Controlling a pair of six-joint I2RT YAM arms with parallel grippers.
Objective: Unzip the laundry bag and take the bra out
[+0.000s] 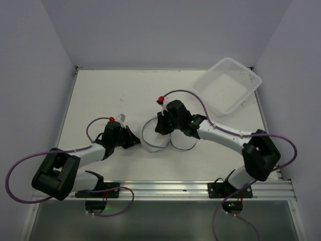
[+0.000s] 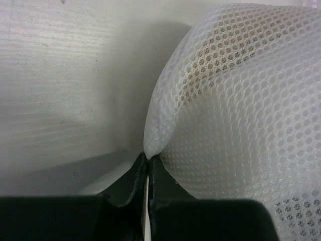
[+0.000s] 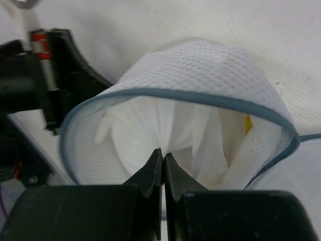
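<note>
Top camera first: the laundry bag (image 1: 156, 142) lies in the middle of the table (image 1: 100, 95), caught between my left gripper (image 1: 133, 141) and right gripper (image 1: 167, 131). A clear plastic tub (image 1: 228, 85) sits far right, well apart.

Left wrist now: the jaws are pinched together on a fold at the bag's edge, and white honeycomb mesh bulges up on the right.

Right wrist: the bag gapes open toward me, with a grey-blue zipper band (image 3: 175, 95) ringing its mouth. My jaws are clamped on the bra (image 3: 150, 125), soft white pleated cloth inside.
</note>
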